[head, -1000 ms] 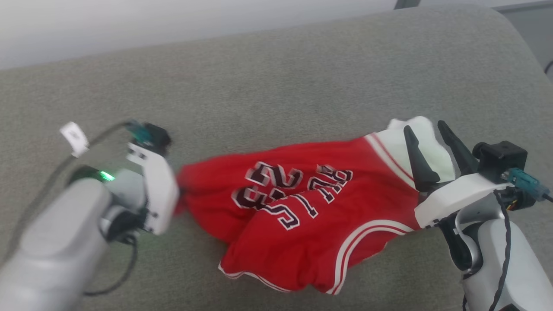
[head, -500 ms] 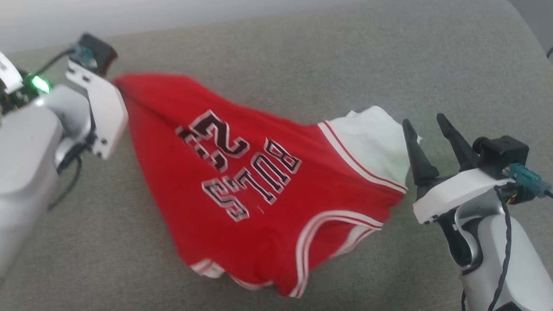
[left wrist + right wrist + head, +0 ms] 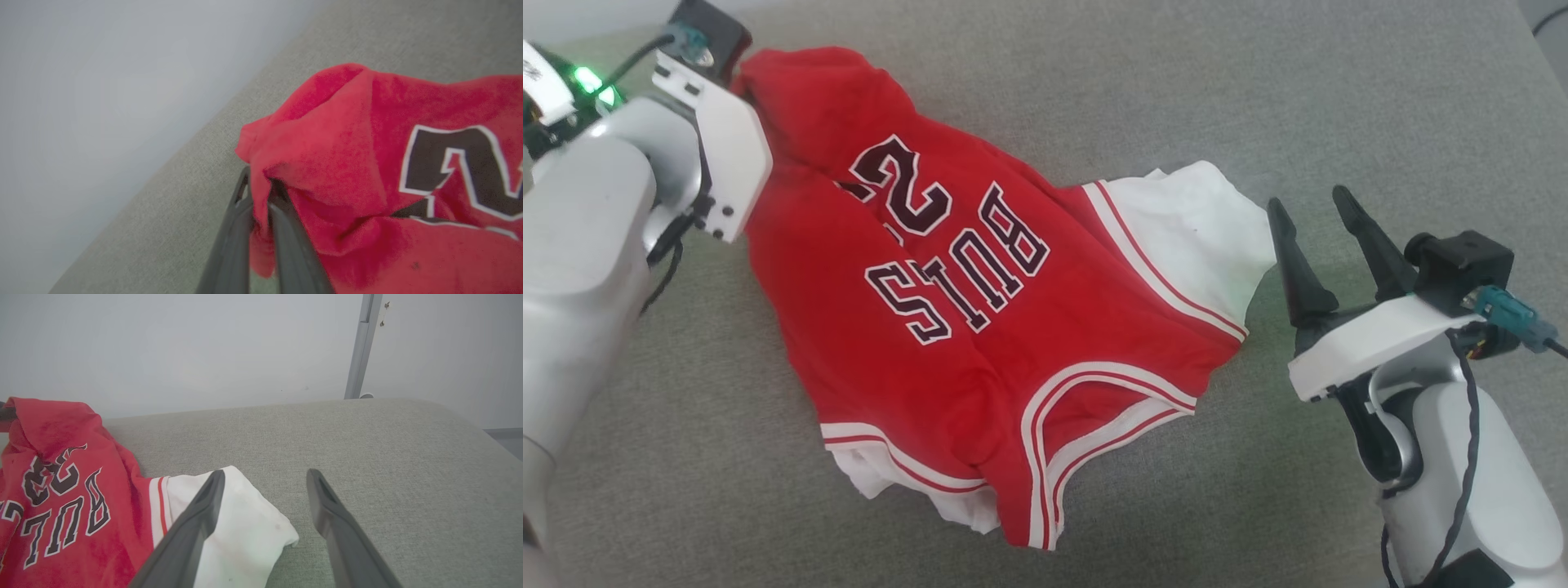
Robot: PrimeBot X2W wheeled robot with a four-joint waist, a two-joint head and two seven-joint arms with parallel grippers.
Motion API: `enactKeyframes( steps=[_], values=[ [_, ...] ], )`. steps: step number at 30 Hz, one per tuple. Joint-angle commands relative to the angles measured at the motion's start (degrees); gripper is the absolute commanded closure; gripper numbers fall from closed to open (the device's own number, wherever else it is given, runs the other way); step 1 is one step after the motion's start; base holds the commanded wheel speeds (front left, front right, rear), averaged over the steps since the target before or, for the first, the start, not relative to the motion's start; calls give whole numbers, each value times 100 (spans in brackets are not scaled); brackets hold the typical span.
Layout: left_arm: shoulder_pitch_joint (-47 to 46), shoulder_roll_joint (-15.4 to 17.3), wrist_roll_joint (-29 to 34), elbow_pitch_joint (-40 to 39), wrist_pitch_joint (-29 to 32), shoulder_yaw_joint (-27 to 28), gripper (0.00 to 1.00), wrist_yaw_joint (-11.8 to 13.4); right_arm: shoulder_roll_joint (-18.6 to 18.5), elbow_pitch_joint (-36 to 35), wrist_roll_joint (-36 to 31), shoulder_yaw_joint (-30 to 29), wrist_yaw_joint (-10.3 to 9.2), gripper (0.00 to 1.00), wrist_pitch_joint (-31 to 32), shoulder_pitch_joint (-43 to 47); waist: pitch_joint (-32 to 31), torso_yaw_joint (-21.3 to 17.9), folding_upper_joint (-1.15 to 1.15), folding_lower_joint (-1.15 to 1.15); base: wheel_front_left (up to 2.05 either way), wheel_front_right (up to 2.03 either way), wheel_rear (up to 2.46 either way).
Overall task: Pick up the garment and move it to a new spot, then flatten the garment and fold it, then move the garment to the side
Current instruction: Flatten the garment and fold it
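Left wrist view: the left gripper [image 3: 259, 183] pinches a red fold of the garment [image 3: 367, 171]. Head view: the right gripper [image 3: 1303, 204] gapes, with the white sleeve [image 3: 1184, 220] just left. Right wrist view: its 2 fingers [image 3: 196, 526] hold nothing. Best keep that pinch firm and spread the cloth slowly.

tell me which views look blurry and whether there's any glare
Head view: even light, shirt lettering crisp, green lamp blooms slightly. Left wrist view: hazy, soft; shirt and left fingers blurred up close. Right wrist view: couch weave sharp, right fingers soft, no glare.
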Motion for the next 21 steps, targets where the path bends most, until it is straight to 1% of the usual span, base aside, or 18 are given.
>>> enactKeyframes(
  steps=[1,7,8,9,10,11,16,21],
  values=[
    [43,21,-178,91,109,-125,100,-4,34,30,37,9,2,0,-46,-90,72,-39,0,0,0,0,0],
    [189,40,-910,230,435,-542,100,-4,64,86,49,65,2,0,-89,-193,214,-97,0,0,0,0,0],
    [196,67,-976,249,507,-619,88,-4,69,99,55,71,2,0,-96,-204,233,-101,0,0,0,0,0],
    [207,79,-1114,256,574,-672,60,-4,70,115,59,73,2,0,-101,-216,244,-98,0,0,0,0,0],
    [180,96,-1191,256,592,-722,45,-4,68,128,64,75,2,0,-86,-233,252,-91,0,0,0,0,0],
    [152,102,-1299,250,602,-759,0,-5,62,139,67,71,2,0,-86,-249,252,-76,0,0,0,0,0],
    [-33,51,-1607,315,609,-870,0,-5,16,216,61,-13,1,0,-143,-238,117,96,0,0,0,0,0],
    [-11,-30,-2022,79,810,-1013,0,-5,-22,268,-22,-143,2,0,-121,-108,-214,407,0,0,0,0,0]
  ],
)
